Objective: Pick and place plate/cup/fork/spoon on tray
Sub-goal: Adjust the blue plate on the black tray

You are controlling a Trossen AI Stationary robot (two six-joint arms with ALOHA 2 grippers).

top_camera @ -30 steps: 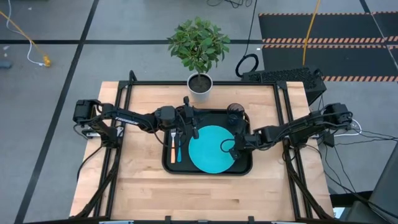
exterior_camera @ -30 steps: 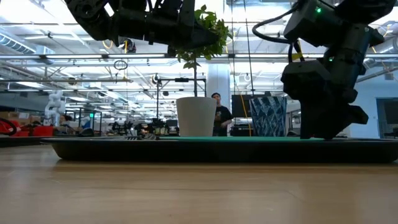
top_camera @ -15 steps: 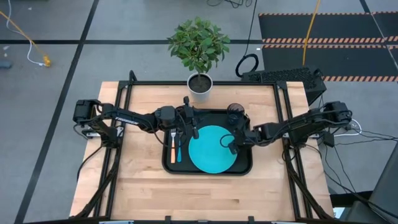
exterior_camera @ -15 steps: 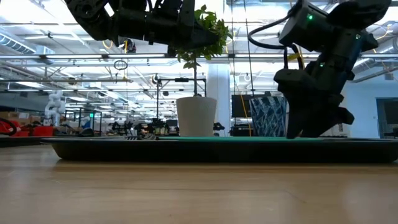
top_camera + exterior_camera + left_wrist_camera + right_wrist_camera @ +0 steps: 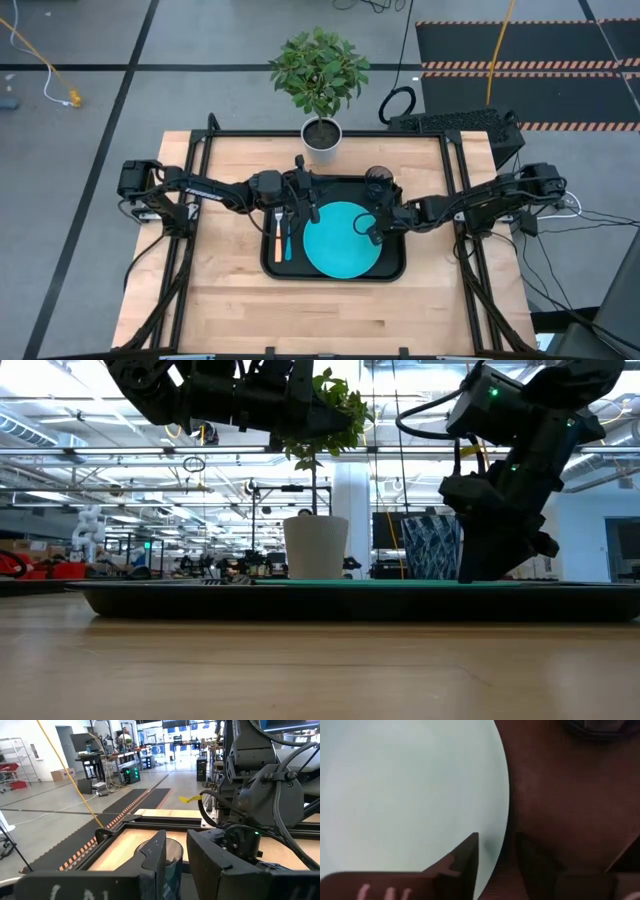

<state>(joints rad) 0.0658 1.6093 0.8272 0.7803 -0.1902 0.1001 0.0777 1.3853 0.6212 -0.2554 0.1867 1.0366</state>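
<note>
High view: right end effector [image 5: 371, 228] has moved from the plate [image 5: 340, 238] edge toward the cup [image 5: 378, 178], fingers parted, empty; left end effector [image 5: 300, 204] waits, state unclear; all items on tray [image 5: 395, 268].

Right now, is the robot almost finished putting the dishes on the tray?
Nearly. The plate, fork, spoon and cup all lie on the tray. The right gripper hangs at the plate's edge, fingers apart. The left gripper hovers above the tray. Nothing waits outside.
</note>
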